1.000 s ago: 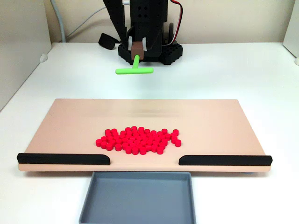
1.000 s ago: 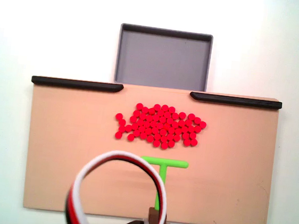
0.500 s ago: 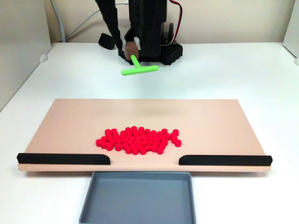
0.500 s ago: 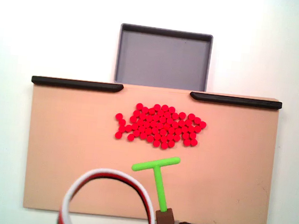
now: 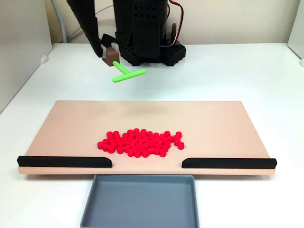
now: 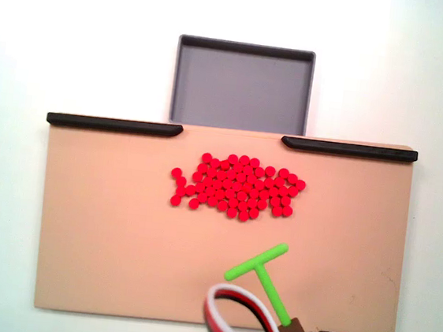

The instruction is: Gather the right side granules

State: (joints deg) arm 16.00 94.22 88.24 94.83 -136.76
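A white table (image 5: pixel 247 76) runs back to a pale wall, and on it lies a tan board (image 5: pixel 71 123) with two black rails along one long edge — one rail (image 5: pixel 65 162) at the left and one rail (image 5: pixel 229 163) at the right in the fixed view that faces the arm, with a gap between them. A grey tray (image 5: pixel 140 202) sits just beyond that gap, its rim against the board's edge.

The granules (image 5: pixel 140 142) lie in one tight red patch on the board, roughly centred along its length and nearer the railed edge than the far one. From above, in the other fixed view, the granules (image 6: pixel 237 187) read as a flat oval cluster, a few stragglers at its left end, and the tray (image 6: pixel 242 85) shows its whole bare floor.

The gripper (image 5: pixel 110 56) is clenched on the brown block at the end of a green T-shaped tool (image 5: pixel 127 74). The facing view shows the tool hanging in the air over the white table, short of the board's far edge, with the black arm (image 5: pixel 137 28) behind it. The view from above cannot give that height — there the tool (image 6: pixel 262 272) appears over the board's lower right part, crossbar tilted, well apart from the granules, beside a loop of red, white and black cable (image 6: pixel 236 326).
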